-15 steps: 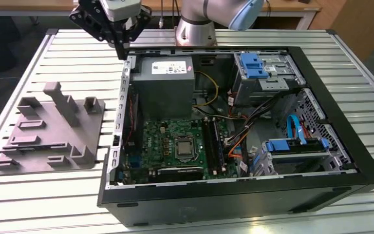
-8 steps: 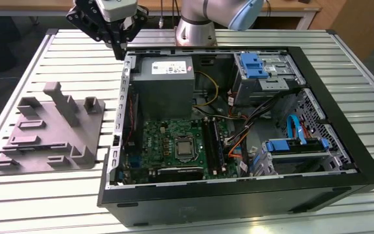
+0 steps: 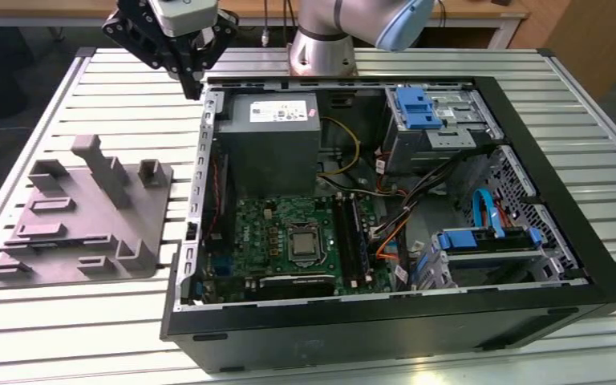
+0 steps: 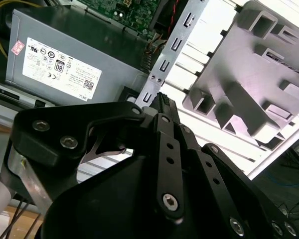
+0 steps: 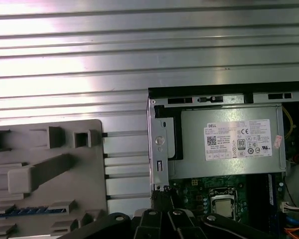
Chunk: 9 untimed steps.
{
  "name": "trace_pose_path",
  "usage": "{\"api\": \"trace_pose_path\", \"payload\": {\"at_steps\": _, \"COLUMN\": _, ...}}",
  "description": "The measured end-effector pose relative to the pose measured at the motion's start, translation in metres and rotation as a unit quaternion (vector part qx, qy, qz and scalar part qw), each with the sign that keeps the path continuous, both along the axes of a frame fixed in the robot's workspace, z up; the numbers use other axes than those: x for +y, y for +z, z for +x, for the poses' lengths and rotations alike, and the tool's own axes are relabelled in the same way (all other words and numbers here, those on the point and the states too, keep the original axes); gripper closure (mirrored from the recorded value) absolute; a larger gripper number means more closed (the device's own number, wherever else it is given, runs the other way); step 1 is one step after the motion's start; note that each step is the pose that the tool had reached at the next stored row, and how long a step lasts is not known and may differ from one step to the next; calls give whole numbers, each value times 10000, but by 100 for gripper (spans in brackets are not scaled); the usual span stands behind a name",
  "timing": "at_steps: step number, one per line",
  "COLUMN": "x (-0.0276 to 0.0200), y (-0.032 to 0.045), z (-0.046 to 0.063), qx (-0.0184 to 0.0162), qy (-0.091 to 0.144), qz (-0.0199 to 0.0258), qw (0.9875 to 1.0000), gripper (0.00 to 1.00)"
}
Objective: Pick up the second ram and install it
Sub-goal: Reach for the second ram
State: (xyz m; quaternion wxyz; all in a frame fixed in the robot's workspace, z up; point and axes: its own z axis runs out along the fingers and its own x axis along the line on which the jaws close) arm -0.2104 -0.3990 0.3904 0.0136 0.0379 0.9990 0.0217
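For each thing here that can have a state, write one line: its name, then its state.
computer case: open, side panel off
gripper: shut, nothing seen in it, above the case's corner
holder tray: flat on the table, beside the case
second ram: lying in the holder tray, not picked up
processor: seated in its socket

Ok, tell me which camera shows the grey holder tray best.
The exterior view: the whole tray shows there with its posts, lying on the table beside the computer case. Both wrist views show the tray with part of it cut off at the picture's edge.
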Motion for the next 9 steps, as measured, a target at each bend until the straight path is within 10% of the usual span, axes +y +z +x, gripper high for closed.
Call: {"api": "trace_pose_path", "payload": {"at_steps": 9, "x": 0, "y": -13, "z": -62, "qx": -1, "qy": 0, "qz": 1, "qw": 10000, "gripper": 90}}
